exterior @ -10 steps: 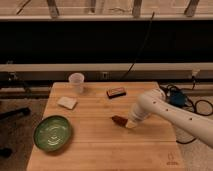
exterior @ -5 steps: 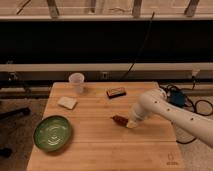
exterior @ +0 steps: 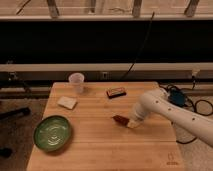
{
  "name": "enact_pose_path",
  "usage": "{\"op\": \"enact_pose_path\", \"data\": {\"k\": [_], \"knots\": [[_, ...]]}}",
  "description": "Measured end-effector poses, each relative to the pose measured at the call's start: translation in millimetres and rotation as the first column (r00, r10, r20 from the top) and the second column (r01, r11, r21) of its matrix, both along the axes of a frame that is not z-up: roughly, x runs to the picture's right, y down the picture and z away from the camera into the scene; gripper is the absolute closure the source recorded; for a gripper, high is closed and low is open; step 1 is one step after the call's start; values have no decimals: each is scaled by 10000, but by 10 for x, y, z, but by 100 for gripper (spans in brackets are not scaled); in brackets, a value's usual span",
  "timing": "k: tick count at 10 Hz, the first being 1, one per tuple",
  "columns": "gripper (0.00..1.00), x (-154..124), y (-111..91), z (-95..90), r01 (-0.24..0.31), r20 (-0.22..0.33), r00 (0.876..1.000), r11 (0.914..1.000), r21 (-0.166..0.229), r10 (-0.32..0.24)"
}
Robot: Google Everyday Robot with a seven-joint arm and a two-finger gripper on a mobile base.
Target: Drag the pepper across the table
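The pepper (exterior: 120, 119), a small dark red-brown tapered piece, is held in my gripper near the middle of the light wooden table (exterior: 100, 150). My white arm reaches in from the right, and its gripper (exterior: 132, 123) holds the pepper's right end, low over the tabletop. The pepper's right end is hidden by the gripper.
A green plate (exterior: 52, 132) lies at the front left. A pale flat sponge-like piece (exterior: 67, 102) and a clear cup (exterior: 76, 83) stand at the back left. A dark block with a red-brown top (exterior: 115, 92) lies at the back centre. Cables hang at the table's right.
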State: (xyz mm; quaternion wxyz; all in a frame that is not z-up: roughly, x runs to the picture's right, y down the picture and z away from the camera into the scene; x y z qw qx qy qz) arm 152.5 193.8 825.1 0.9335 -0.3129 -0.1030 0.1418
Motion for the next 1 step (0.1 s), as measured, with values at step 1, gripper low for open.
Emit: {"op": "enact_pose_path", "data": {"k": [1], "knots": [[94, 10, -3, -1, -5, -4, 10000, 10000, -1, 5]]}}
